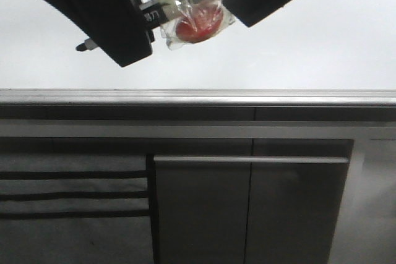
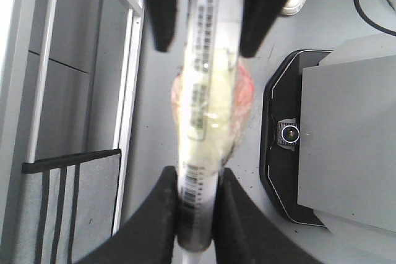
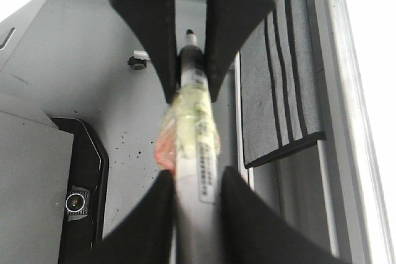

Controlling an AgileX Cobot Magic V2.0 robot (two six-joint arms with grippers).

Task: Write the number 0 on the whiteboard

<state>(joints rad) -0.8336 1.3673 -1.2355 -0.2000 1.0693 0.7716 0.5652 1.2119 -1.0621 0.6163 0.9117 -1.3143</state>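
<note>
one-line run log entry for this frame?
stage: handover | white marker with taped red lump: held by both | left gripper: shut | right gripper: shut | glossy whiteboard: no mark visible

Bright, even light washes the whiteboard (image 1: 278, 54) to featureless glare. Both wrist views are soft, the marker (image 2: 204, 109) blurred up close; the cabinet (image 1: 247, 208) looks dim and grainy.

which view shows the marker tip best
The right wrist view: the marker's dark tip sticks out past the left gripper, sharp against the grey floor. The front view shows the tip only small beside that gripper; the left wrist view shows just the blurred barrel.
</note>
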